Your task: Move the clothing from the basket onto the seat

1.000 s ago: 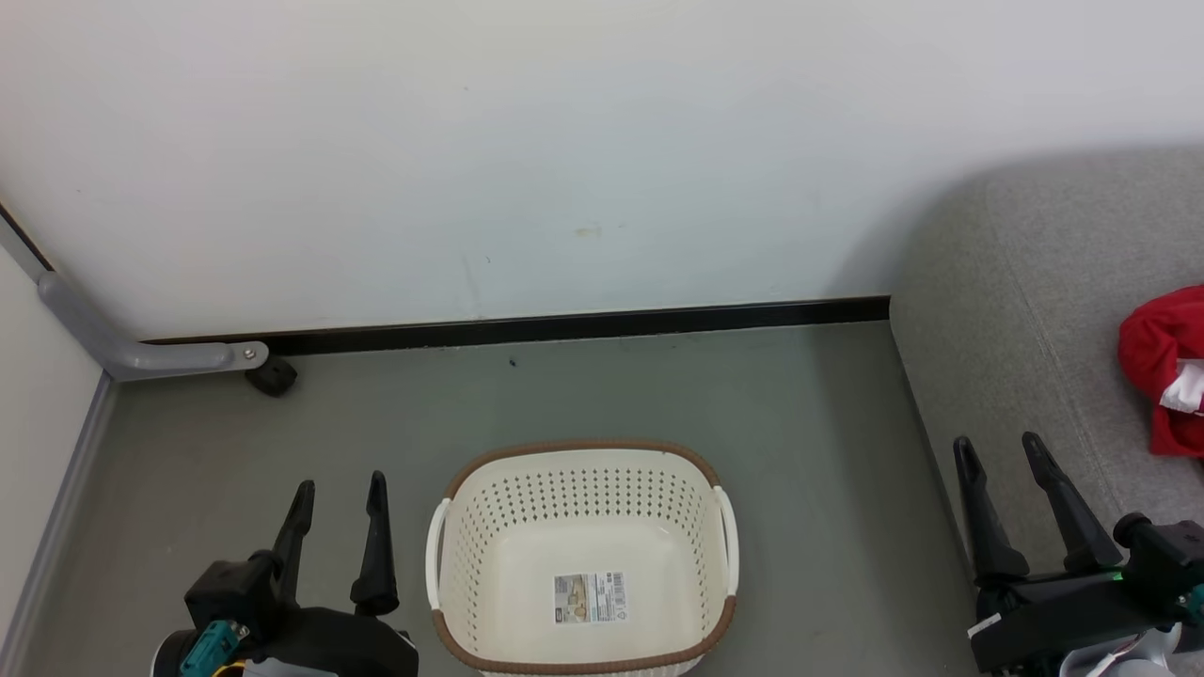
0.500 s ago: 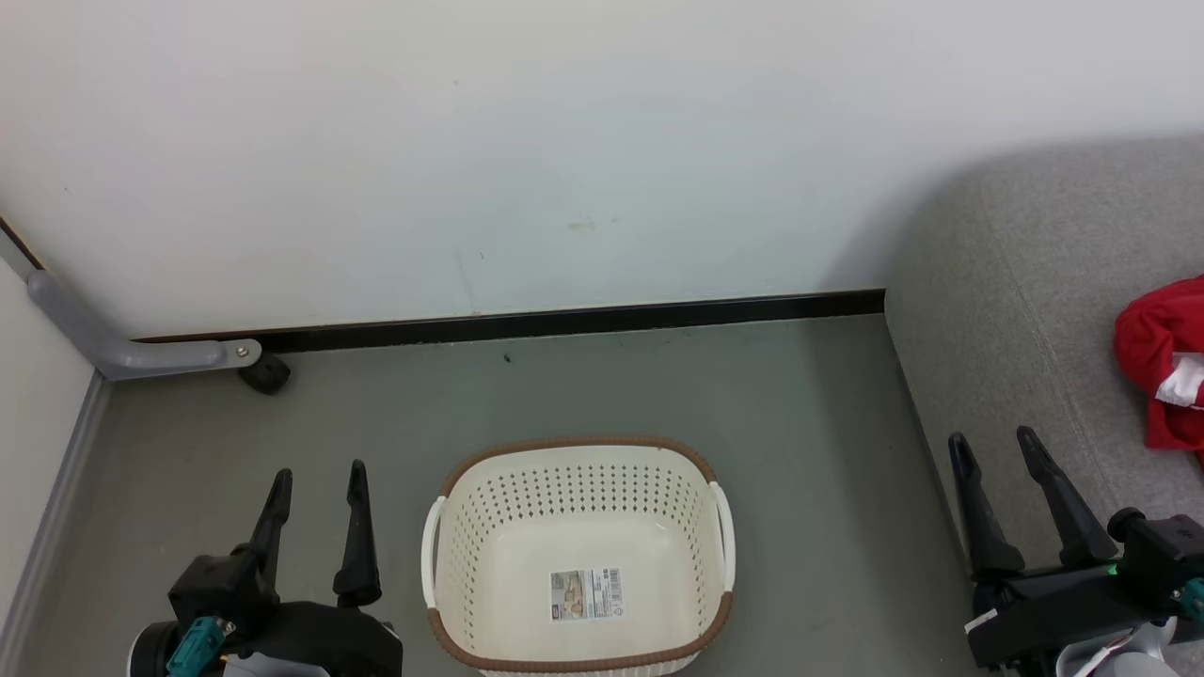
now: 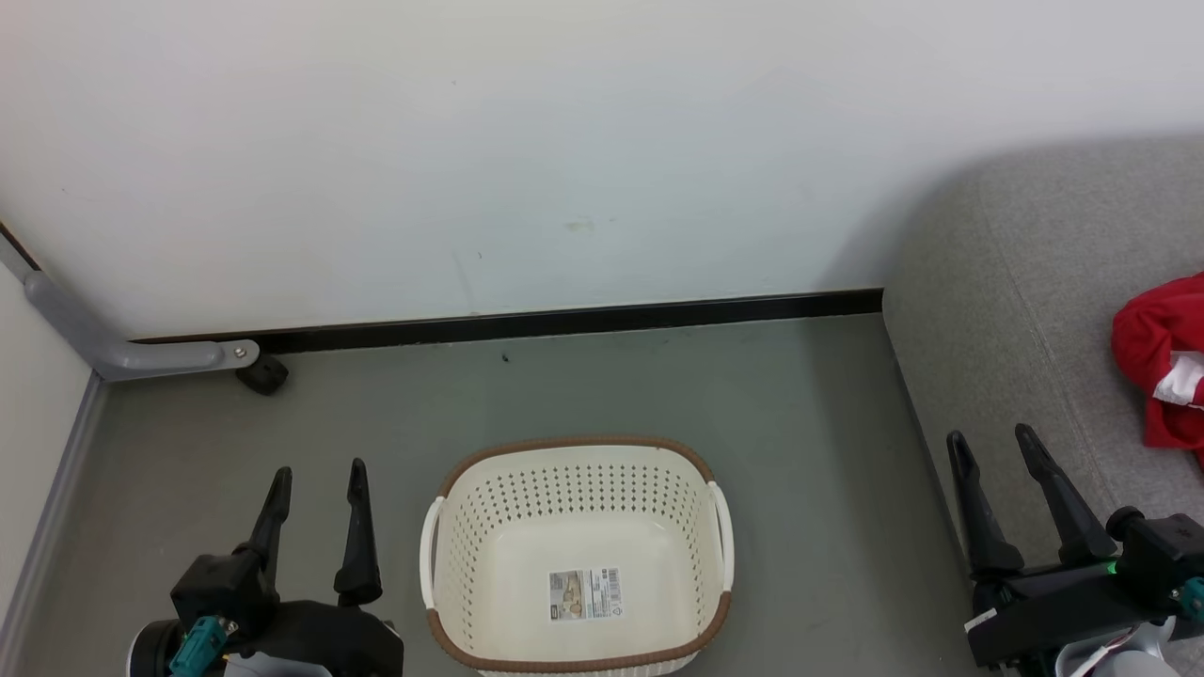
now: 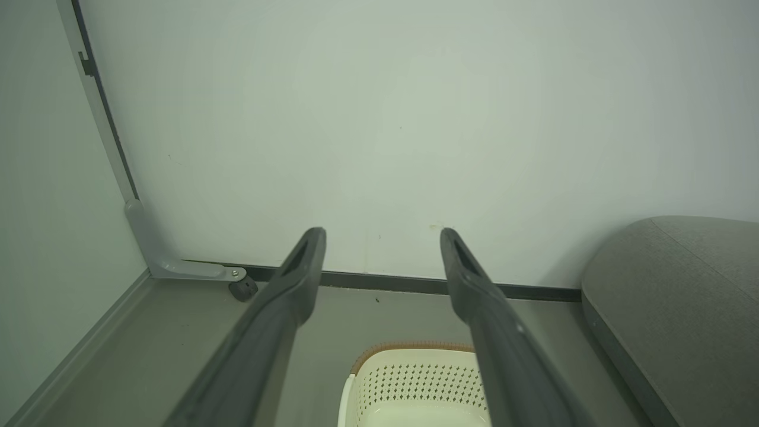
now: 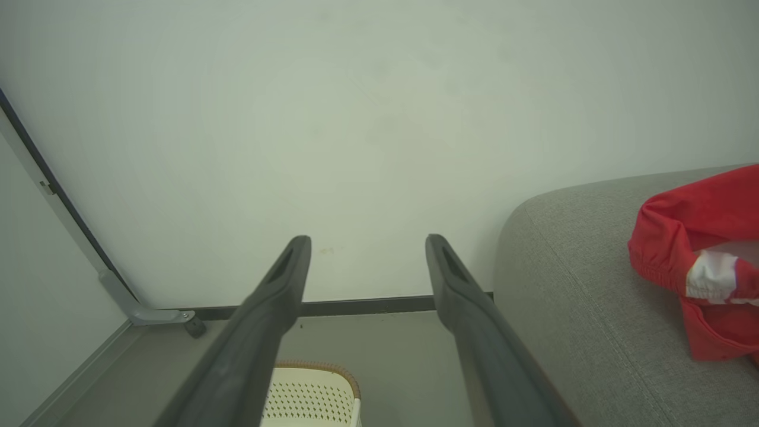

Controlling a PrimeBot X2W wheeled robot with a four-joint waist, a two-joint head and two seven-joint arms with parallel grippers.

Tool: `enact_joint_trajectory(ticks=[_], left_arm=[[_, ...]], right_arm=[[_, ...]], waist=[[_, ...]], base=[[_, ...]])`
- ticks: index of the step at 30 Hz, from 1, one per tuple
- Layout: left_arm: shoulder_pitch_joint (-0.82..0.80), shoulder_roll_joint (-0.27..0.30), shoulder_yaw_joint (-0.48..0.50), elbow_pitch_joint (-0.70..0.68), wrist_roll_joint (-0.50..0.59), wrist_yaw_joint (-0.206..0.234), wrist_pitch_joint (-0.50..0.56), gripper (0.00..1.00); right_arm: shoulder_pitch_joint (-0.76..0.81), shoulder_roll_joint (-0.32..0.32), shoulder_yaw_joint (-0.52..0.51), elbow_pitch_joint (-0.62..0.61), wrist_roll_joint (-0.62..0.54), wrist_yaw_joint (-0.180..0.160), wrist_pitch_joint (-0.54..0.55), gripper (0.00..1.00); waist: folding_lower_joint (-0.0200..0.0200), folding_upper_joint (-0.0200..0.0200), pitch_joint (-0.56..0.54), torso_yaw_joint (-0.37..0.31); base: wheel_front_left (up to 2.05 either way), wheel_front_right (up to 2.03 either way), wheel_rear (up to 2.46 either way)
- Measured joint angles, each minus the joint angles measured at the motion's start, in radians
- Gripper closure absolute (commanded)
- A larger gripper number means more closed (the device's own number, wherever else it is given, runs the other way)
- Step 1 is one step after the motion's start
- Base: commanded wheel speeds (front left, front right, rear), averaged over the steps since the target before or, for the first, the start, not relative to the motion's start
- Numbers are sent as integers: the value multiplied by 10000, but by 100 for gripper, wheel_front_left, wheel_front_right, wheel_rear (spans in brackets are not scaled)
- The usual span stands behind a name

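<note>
Laundry basket [image 3: 576, 489] bare to its label [image 3: 585, 593], red clothing [image 3: 1152, 367] on the grey seat [image 3: 1016, 310] at right — left gripper [image 3: 318, 468] and right gripper [image 3: 990, 434] both spread, empty — best hold arms clear and verify.

You get bright, even light; the seat [image 3: 1016, 282] throws a soft shadow on the wall [image 3: 564, 141]. In your wrist views, corners darken and the near fingers [image 4: 258, 344] blur.

Illegible print on label [image 3: 585, 594] in basket [image 3: 576, 441]
</note>
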State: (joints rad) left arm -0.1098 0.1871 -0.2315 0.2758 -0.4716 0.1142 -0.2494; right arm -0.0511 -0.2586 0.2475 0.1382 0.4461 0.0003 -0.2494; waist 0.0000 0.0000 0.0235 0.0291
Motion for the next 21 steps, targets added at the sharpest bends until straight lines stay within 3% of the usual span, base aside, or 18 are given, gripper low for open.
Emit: enact_joint_trajectory(ticks=[19,20,21], left_arm=[[9,-188,337,29,236,-174,0,0],[10,-207,339,29,280,-180,0,100],[19,-238,314,109,280,-174,10,100]], right_arm=[[-1,261,-441,205,-236,351,0,0],[-1,280,-456,209,-251,353,0,100],[21,313,-441,295,-242,351,17,100]], waist=[[0,0,-4,-44],[0,0,-5,-45],[0,-1,-6,-45]], base=[[0,0,0],[0,0,0],[0,0,0]])
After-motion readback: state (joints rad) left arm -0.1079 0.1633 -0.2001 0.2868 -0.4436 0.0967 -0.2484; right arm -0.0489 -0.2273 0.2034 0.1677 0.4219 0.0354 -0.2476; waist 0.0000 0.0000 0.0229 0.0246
